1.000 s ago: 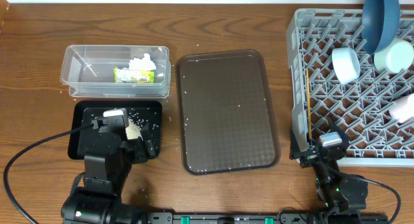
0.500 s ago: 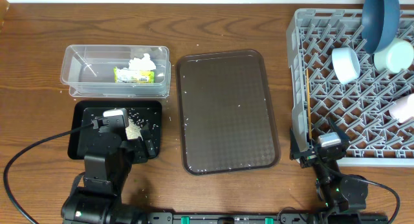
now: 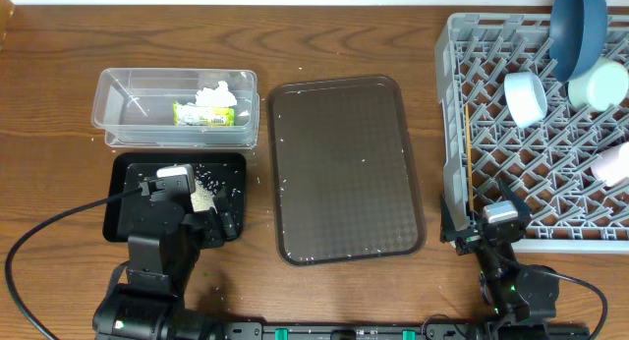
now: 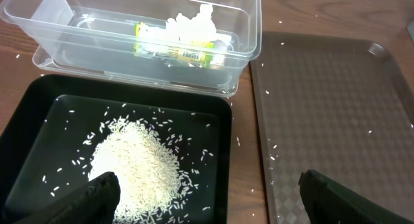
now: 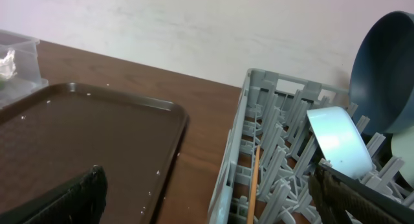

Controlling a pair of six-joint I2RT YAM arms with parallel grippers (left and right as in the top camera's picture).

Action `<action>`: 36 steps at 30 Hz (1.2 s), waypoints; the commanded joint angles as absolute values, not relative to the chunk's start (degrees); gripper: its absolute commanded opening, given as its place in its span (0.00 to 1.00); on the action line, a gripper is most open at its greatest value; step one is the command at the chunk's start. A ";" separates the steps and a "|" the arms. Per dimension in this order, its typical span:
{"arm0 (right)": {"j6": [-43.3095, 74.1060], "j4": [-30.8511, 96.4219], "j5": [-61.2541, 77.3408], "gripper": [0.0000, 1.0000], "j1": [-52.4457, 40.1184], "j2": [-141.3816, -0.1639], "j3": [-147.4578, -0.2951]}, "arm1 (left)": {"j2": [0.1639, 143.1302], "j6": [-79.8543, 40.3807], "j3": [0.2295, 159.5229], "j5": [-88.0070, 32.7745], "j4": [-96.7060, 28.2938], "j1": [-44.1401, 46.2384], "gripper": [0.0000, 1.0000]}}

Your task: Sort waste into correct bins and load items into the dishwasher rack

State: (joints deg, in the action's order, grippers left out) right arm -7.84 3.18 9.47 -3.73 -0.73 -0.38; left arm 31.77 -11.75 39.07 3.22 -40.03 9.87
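My left gripper (image 4: 210,198) hangs open over the black tray (image 4: 26,114), where white rice (image 4: 139,162) lies in a heap. Beyond it the clear tub (image 4: 249,39) holds the yellow-green wrapper (image 4: 174,50) and white tissue (image 4: 194,23). At the front left corner of the grey rack (image 3: 536,134), my right gripper (image 5: 210,198) stands open and empty. In the rack are the blue plate (image 3: 578,26), white bowl (image 3: 526,97), mint bowl (image 3: 600,85), pink cup (image 3: 614,163) and chopstick (image 5: 253,185).
A large brown serving tray (image 3: 344,168) lies between the bins and the rack, with a few stray grains on it. Loose grains also dot the wooden table (image 3: 324,35) around the tub. A black cable loops at the front left.
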 commanded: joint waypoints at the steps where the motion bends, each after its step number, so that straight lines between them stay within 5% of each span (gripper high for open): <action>1: -8.43 3.40 10.39 0.99 -4.14 -0.32 -0.32 | 31.77 -11.64 38.85 3.90 -39.88 9.96 0.91; 5: -8.43 3.40 10.39 0.99 -4.14 -0.32 -0.32 | 31.77 -11.64 38.85 3.90 -39.88 9.96 0.91; 6: -8.43 3.40 10.39 0.99 -4.14 -0.32 -0.32 | 31.77 -11.64 38.85 3.90 -39.88 9.96 0.98; 18: -8.43 3.40 10.37 0.99 -4.14 -0.32 -0.32 | 26.09 -11.62 34.30 5.21 -40.53 8.43 0.98; 36: -8.43 3.40 10.39 0.99 -4.14 -0.32 -0.32 | 1.96 -11.60 0.64 5.19 1.45 3.40 0.98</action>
